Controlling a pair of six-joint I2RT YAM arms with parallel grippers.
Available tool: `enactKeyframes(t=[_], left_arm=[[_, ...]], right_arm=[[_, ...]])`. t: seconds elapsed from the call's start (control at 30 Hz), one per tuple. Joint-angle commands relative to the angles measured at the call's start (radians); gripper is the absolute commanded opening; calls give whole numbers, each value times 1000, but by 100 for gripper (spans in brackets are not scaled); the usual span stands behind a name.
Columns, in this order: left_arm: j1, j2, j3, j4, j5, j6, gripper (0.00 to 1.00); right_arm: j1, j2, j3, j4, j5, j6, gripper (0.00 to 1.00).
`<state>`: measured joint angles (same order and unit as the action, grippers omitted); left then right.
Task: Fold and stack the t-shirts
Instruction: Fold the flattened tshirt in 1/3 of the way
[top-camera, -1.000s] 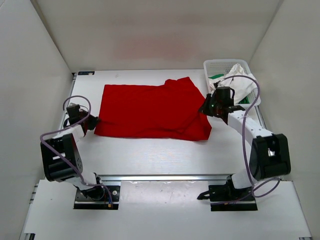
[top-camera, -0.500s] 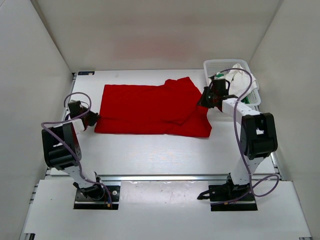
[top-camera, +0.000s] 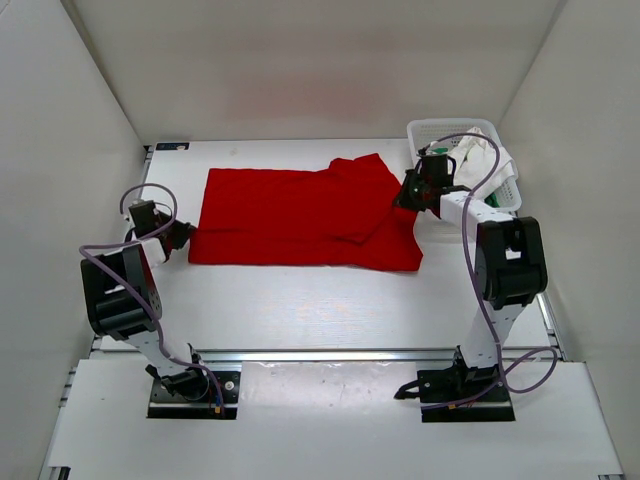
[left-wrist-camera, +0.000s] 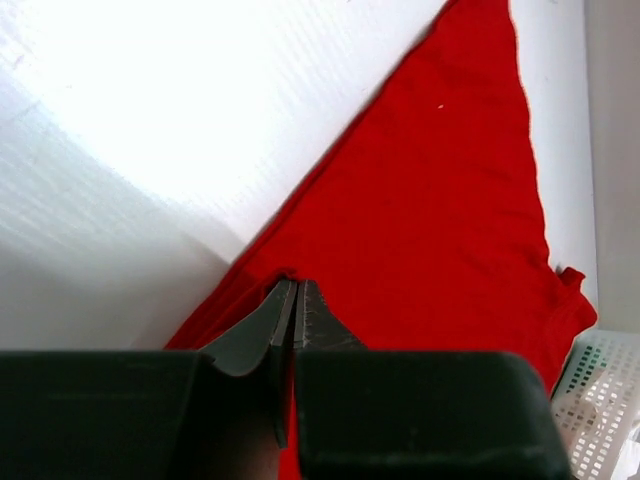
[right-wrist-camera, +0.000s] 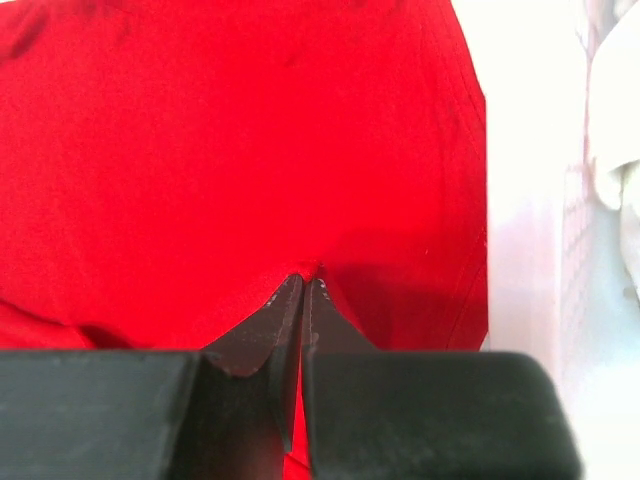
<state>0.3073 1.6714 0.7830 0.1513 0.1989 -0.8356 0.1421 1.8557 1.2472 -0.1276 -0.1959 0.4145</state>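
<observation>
- Red cloth t-shirt (top-camera: 290, 215) lies spread on the white table (top-camera: 300, 300), its right edge near the white plastic mesh basket (top-camera: 432, 127).
- Right gripper (top-camera: 409, 194) has its fingers pressed together on a tuck of the right edge. Left gripper (top-camera: 186, 238) sits at the near-left corner with a sliver between its fingers (grip unclear).
- For a clean fold, I'd want both ends held firmly and lifted level.
- Long axis runs left to right, with a doubled flap at the right.

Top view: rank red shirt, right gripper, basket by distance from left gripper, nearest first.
From the left gripper:
1. red shirt, at its tips, mid-table
2. right gripper, at shirt's right edge
3. basket, far right corner
</observation>
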Motion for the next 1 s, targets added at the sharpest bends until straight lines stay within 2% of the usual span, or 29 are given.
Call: enactKeyframes(t=[0.0, 0.07, 0.17, 0.23, 0.3, 0.43, 0.47, 0.5, 0.57, 0.67, 0.73, 0.8, 0.97], left_arm=[[7, -50, 51, -4, -29, 32, 13], [10, -29, 74, -36, -12, 32, 17], [33, 16, 82, -45, 63, 26, 40], [47, 10, 56, -32, 80, 1, 45], [64, -39, 16, -6, 79, -11, 46], [67, -162, -66, -29, 34, -2, 38], [53, -201, -112, -29, 25, -5, 37], [56, -217, -160, -25, 20, -11, 36], [50, -297, -227, -21, 2, -19, 33], [50, -376, -309, -32, -45, -14, 33], [56, -404, -352, -32, -67, -11, 36], [53, -424, -360, -50, -82, -16, 37], [26, -412, -352, -58, -112, -16, 41]], right_arm=[[1, 3, 57, 57, 23, -3, 0], [7, 17, 63, 55, 26, -3, 2], [14, 30, 70, 54, 24, 3, 16], [13, 19, 73, 51, 19, 4, 22], [17, -16, 72, 51, 16, 12, 26], [36, -128, 29, 61, 44, 21, 31], [46, -174, -9, 71, 46, 18, 27], [56, -208, -37, 89, 46, 30, 13], [86, -277, -110, 121, 47, 32, 0], [131, -360, -227, 166, 67, 46, 0], [154, -418, -310, 187, 62, 64, 0], [163, -467, -371, 194, 84, 72, 1], [146, -579, -532, 220, 99, 104, 22]])
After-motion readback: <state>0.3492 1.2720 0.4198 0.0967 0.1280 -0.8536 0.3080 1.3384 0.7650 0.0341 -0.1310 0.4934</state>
